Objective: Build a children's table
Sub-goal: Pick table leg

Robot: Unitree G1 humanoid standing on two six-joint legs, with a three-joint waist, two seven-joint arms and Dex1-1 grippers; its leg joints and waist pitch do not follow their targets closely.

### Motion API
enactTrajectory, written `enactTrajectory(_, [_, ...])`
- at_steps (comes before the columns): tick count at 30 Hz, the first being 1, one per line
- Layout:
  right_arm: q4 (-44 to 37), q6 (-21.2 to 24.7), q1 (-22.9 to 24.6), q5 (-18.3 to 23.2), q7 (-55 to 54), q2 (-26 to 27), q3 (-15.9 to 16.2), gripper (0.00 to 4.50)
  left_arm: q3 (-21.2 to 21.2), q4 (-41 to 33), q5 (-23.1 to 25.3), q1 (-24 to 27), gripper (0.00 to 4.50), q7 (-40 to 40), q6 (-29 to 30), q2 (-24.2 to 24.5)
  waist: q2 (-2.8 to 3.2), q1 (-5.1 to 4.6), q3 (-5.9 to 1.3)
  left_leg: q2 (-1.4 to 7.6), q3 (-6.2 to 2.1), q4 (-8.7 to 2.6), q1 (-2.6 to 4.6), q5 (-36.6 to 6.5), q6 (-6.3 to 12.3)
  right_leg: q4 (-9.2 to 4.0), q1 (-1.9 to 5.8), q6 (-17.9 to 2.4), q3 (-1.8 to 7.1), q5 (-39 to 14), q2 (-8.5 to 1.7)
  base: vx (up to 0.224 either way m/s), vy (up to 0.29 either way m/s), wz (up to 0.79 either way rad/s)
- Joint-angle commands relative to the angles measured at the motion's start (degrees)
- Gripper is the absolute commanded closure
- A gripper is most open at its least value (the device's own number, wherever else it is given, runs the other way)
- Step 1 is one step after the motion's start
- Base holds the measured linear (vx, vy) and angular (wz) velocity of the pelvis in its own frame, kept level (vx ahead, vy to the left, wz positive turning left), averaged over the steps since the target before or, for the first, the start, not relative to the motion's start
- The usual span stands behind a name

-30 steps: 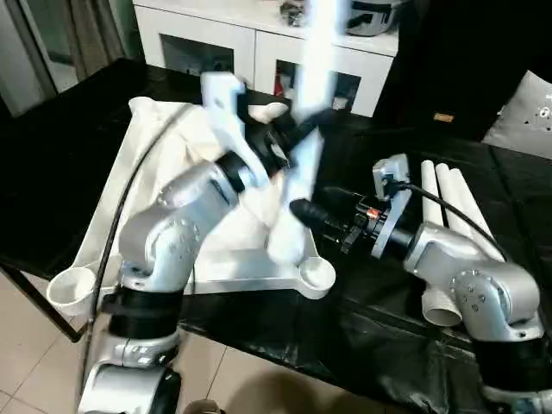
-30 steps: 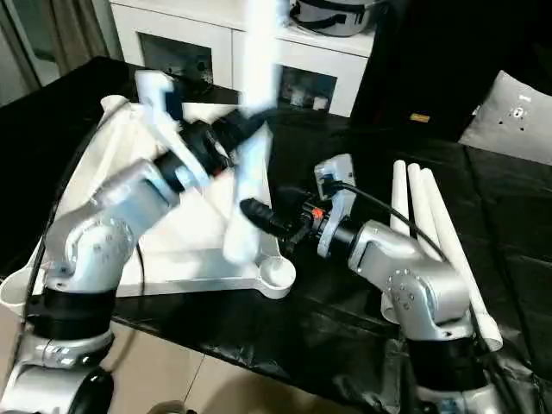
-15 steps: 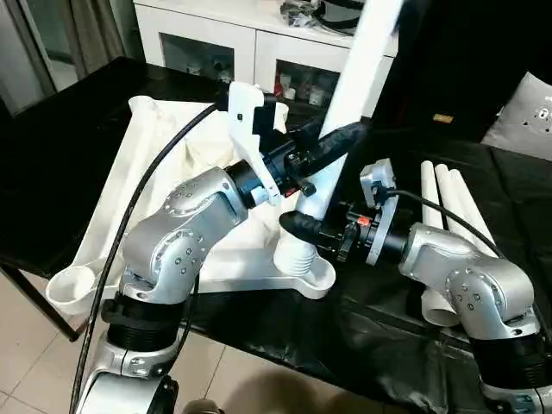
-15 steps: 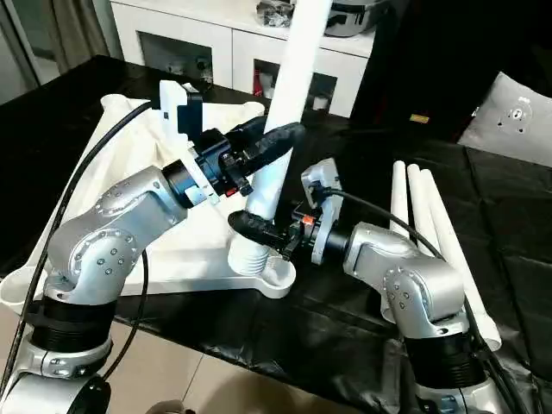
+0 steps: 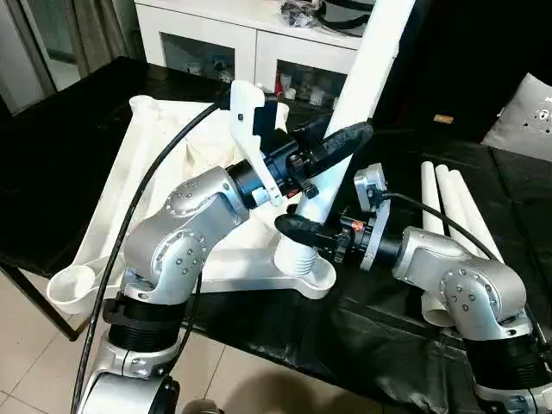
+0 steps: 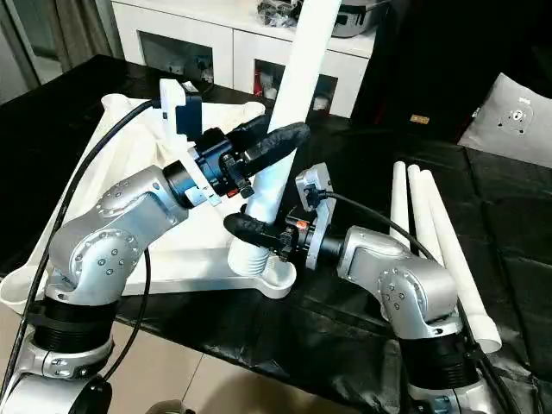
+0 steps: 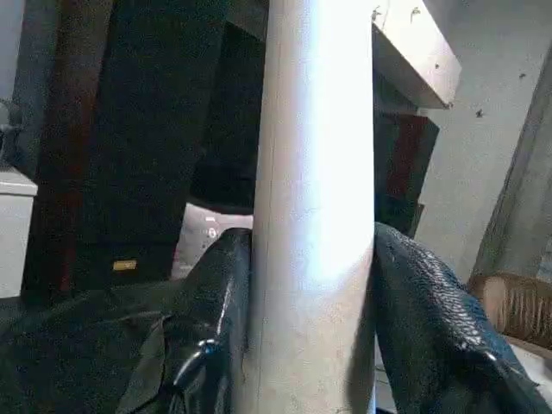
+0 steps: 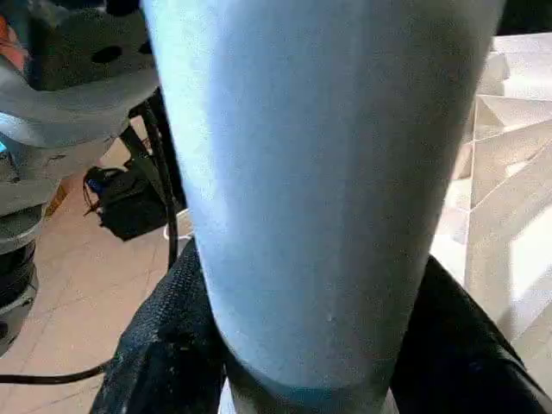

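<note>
So: one tabletop lying underside up, left of centre, and four legs total. One leg stands tilted in the near corner socket, mid-frame. Three spare legs lie side by side at the right. Left gripper is clamped on the standing leg partway up, right gripper pinches it lower, just above the socket. Everything sits on a black-covered table. White cabinet up top, grey pillow far right, tiled floor bottom left.
</note>
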Motion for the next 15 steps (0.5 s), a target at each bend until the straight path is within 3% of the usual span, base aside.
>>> enactTrajectory(1, [0.3,0.5,0.3,1.2,-0.1,-0.3,-1.3,2.54,-1.3,-2.2,-0.7,-0.1,2.73,-1.9,-0.2,-0.1,-0.14,-0.11,-4.01,2.33,0.04,-4.06,0.06,-5.6,-1.38,-4.33,3.38,-6.8,2.50,-12.0,-4.29,0.000,0.000,0.00])
enactTrajectory(12, [0.1,-0.2,0.7,0.2,-0.1,-0.2,-1.1,2.55,-1.1,-1.6,-0.8,-0.7,2.75,-1.4,1.1,0.0,0.10,-0.08,-4.05,2.33,-0.01,-4.07,0.05,-5.7,-1.59,-4.25,3.46,-7.1,2.50,-11.5,-4.30,0.000,0.000,0.00])
enactTrajectory(15, [0.5,-1.1,0.8,-1.2,-0.8,0.0,-0.4,2.55,-0.7,-1.9,-2.9,-0.9,2.05,-1.3,3.0,-0.7,0.13,-0.11,-4.06,2.28,0.04,-4.01,0.10,-5.6,-1.71,-4.23,3.42,-7.3,2.50,-11.0,-4.26,0.000,0.000,0.00])
